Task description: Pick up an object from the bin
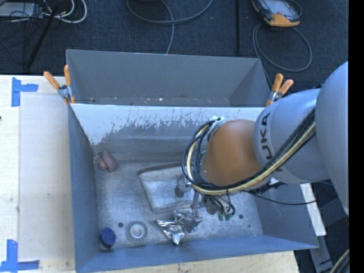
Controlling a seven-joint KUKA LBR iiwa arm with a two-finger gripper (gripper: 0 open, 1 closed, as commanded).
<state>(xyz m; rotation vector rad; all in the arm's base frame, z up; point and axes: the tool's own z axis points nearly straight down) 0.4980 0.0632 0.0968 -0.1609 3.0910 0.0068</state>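
Foil is the thing nearest to me: a crumpled silver wad (177, 227) on the floor of the grey bin (165, 81), close to the wall at the bottom of the view and about midway along it. My fingers (195, 209) hang low just beside it, off its upper right corner as the view shows it, so close that I cannot say whether they touch its ragged edge. Nor can I tell whether they stand open or closed. My orange wrist cover (230, 152) and the cables looped round it hide most of them, and nothing shows plainly between them. The wad spreads more from left to right than from top to bottom, with one point sticking out toward the bottom wall. I judge that a short shift down and to the left in the view would centre me over it, closing across its narrow way. A pale flat slab (159, 187) lies just above the foil and might get caught in the grip. A pale ring (136, 231) sits near on the left, and a blue cap (107, 238) lies well apart in the corner.
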